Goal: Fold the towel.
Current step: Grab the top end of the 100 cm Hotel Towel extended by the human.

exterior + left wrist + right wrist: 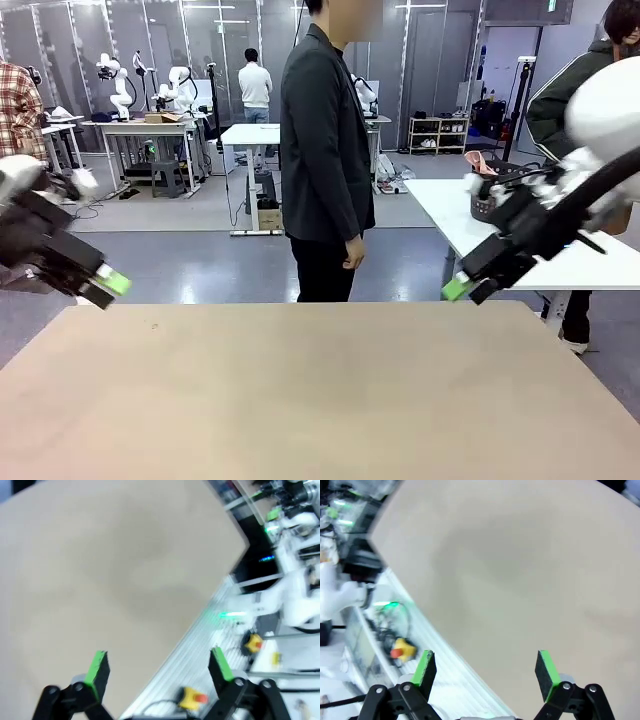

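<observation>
Folding hasn't begun, I'd say: the left tool (pixel 105 288) and right tool (pixel 468 290) hang released over the worktop (pixel 320 400), while what looks like the towel (pixel 482 163) sits in a basket (pixel 484 205) on the table beyond, so it first needs fetching.

Bright, even light; blurred wrist views

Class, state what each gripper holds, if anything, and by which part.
Nothing is held: left gripper and right gripper both stand open, empty, above the table.
</observation>
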Motion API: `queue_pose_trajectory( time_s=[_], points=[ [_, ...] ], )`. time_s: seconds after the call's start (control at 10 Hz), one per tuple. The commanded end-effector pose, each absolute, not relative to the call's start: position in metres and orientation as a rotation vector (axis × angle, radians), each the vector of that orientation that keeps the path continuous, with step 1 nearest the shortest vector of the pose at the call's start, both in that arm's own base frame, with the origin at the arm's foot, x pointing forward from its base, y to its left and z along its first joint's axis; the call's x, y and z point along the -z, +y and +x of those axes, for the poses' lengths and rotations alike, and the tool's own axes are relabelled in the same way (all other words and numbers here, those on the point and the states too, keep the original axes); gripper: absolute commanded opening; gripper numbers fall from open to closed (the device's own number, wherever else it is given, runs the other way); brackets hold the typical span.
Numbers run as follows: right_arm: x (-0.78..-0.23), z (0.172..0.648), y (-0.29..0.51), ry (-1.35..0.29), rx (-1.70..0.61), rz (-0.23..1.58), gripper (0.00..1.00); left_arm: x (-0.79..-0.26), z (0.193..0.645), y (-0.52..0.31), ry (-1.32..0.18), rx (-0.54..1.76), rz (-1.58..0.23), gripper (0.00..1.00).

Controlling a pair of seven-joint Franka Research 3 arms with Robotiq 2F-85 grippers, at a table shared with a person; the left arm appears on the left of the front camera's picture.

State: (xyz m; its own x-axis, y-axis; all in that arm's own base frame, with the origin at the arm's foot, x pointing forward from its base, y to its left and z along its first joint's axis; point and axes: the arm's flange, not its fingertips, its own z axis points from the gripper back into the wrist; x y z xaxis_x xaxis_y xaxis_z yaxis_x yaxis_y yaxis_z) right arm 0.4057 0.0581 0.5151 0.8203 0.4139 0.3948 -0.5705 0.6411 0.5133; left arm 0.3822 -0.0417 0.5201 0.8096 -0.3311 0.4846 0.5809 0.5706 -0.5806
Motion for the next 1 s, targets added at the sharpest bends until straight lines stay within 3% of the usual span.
queue_pose_trajectory(
  time_s=[0.0, 0.2, 0.4, 0.9],
  points=[
    [-0.498, 0.415, -0.002, -0.207, -0.427, 0.921, 1.0, -0.513, 0.384, 0.019, -0.364, 0.413, -1.031, 1.0],
    [-0.474, 0.401, -0.061, -0.248, -0.316, 1.143, 1.0, -0.499, 0.369, 0.085, -0.458, 0.261, -1.177, 1.0],
    [-0.451, 0.386, -0.103, -0.307, -0.224, 1.304, 1.0, -0.476, 0.363, 0.131, -0.459, 0.176, -1.266, 1.0],
    [-0.409, 0.371, -0.14, -0.383, -0.059, 1.415, 1.0, -0.445, 0.366, 0.183, -0.469, 0.083, -1.34, 1.0]
  ],
)
